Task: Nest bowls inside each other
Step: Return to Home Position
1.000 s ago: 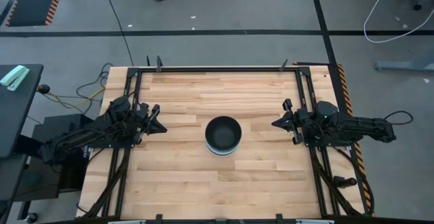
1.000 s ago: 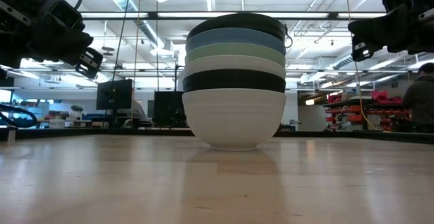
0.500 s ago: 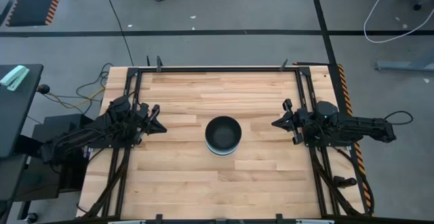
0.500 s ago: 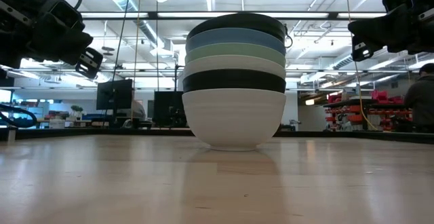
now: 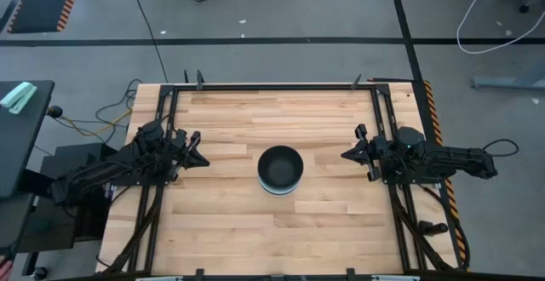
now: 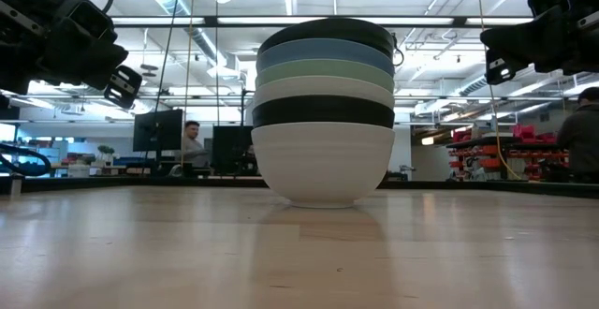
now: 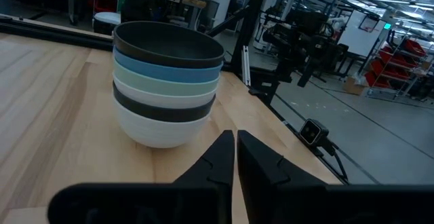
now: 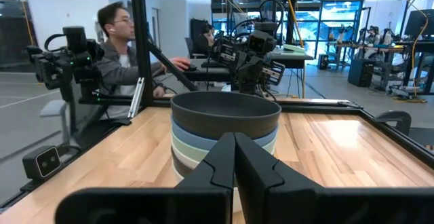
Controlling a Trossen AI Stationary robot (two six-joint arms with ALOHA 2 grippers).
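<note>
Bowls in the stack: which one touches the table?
The lower white bowl: it alone rests on the table; the other white bowl sits two layers up, above a black bowl.

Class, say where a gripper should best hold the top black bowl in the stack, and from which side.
Best grip the top black bowl by its rim, one finger inside, one outside, coming straight down from above: it sits upright and open, its wall mostly sunk in the blue bowl.
</note>
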